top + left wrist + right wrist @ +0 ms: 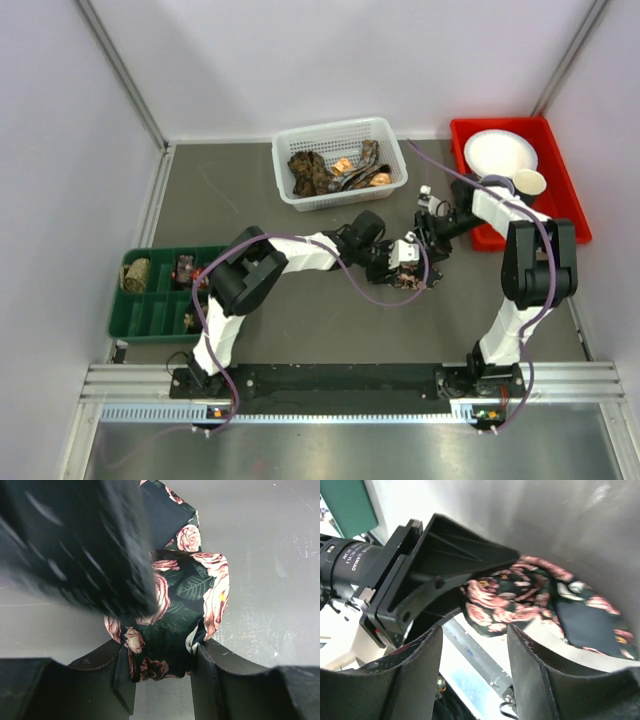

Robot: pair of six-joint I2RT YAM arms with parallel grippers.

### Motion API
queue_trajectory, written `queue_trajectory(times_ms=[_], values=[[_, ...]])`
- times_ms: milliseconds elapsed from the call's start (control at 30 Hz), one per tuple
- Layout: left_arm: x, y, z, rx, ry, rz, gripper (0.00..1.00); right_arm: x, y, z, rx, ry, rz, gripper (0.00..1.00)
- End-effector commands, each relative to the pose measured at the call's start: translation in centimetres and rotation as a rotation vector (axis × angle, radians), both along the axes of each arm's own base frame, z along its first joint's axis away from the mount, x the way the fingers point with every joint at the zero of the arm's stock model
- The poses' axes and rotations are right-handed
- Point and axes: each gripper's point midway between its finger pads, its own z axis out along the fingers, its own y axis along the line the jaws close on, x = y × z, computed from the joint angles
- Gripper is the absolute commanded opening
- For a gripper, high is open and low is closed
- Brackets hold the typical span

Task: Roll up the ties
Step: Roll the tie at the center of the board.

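A dark green tie with pink roses (187,592) is wound into a loose coil at mid-table (412,279). My left gripper (162,672) is shut on the coil's near end, one finger on each side. The tie's loose tail (167,510) runs away from the coil, lying flat on the grey table. My right gripper (475,645) stands open right in front of the coil (515,600), with nothing between its fingers. In the right wrist view a black finger (455,555) of the left gripper lies against the coil. In the left wrist view the right gripper is a dark blur at upper left.
A white mesh basket (283,190) at the back holds several loose ties (330,170). At the right stands a red tray (565,215) with a white plate (500,152) and a cup (529,182). A green compartment tray (150,312) at the left holds coiled ties (135,275).
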Motion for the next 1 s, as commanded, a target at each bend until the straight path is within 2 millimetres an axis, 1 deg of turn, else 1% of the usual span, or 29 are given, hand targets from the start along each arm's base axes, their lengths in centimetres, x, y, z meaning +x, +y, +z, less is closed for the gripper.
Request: queue_trajectory(times_ms=[0,100,167,200,233,300,333,400,433,467,500,533,567,633,667,733,800,833,867,967], values=[[-4.5,9.5,-9.8,0.452,0.207,0.058,0.31,-0.8,1.8,-0.8,-0.004,0.001,0.063,0.52],[-4.5,9.2,-9.7,0.446,0.212,0.061,0.34,-1.1,1.1,-3.3,-0.121,0.017,0.089,0.46],[-4.5,9.0,-9.6,0.441,0.217,0.064,0.34,-1.2,0.3,-4.5,-0.179,0.027,0.092,0.37],[-4.5,8.9,-9.6,0.435,0.218,0.065,0.36,-0.9,0.1,-5.1,-0.196,0.024,0.088,0.3],[-4.6,8.7,-9.5,0.423,0.222,0.062,0.4,-0.7,-0.1,-5.4,-0.213,0.018,0.085,0.16],[-4.6,8.5,-9.2,0.405,0.229,0.063,0.47,-0.2,-0.9,-6.4,-0.275,0.001,0.081,0.01],[-4.6,8.0,-8.7,0.374,0.228,0.054,0.56,-0.2,-1.2,-6.8,-0.293,0.005,0.083,0.0],[-4.4,7.3,-7.9,0.316,0.233,0.048,0.62,0.3,-1.8,-7.5,-0.334,-0.014,0.085,0.0],[-4.3,6.6,-7.0,0.247,0.227,0.037,0.69,0.4,-2.0,-7.8,-0.348,-0.013,0.084,0.0],[-4.1,6.0,-6.4,0.204,0.221,0.028,0.73,0.5,-2.4,-8.1,-0.372,-0.018,0.085,0.0],[-4.2,5.9,-6.1,0.178,0.23,0.031,0.79,0.7,-2.6,-8.2,-0.381,-0.026,0.089,0.0],[-3.5,4.6,-4.8,0.098,0.203,0.016,0.83,0.7,-2.8,-8.5,-0.393,-0.028,0.092,0.0],[-3.5,4.2,-4.4,0.077,0.217,0.022,0.84,0.9,-3.1,-8.6,-0.412,-0.038,0.097,0.0],[-2.4,2.6,-3.0,-0.011,0.189,0.015,0.85,1.0,-3.5,-8.8,-0.433,-0.045,0.101,0.0],[-2.6,2.1,-2.5,-0.04,0.209,0.005,0.85,1.0,-3.8,-8.9,-0.449,-0.049,0.105,0.0],[-2.3,1.2,-1.8,-0.088,0.205,-0.007,0.86,1.1,-4.3,-9.1,-0.476,-0.055,0.107,0.0],[-1.9,-0.1,-0.6,-0.161,0.195,-0.018,0.86,1.2,-4.6,-9.2,-0.496,-0.063,0.111,0.0],[-1.8,-0.4,-0.7,-0.172,0.197,-0.021,0.86,1.3,-4.9,-9.2,-0.509,-0.067,0.112,0.0],[-1.4,-1.1,0.0,-0.209,0.181,-0.024,0.86,1.3,-4.9,-9.2,-0.512,-0.072,0.115,0.0],[-1.4,-1.9,-0.1,-0.251,0.175,-0.041,0.86,1.5,-5.2,-9.3,-0.532,-0.076,0.116,0.0]])
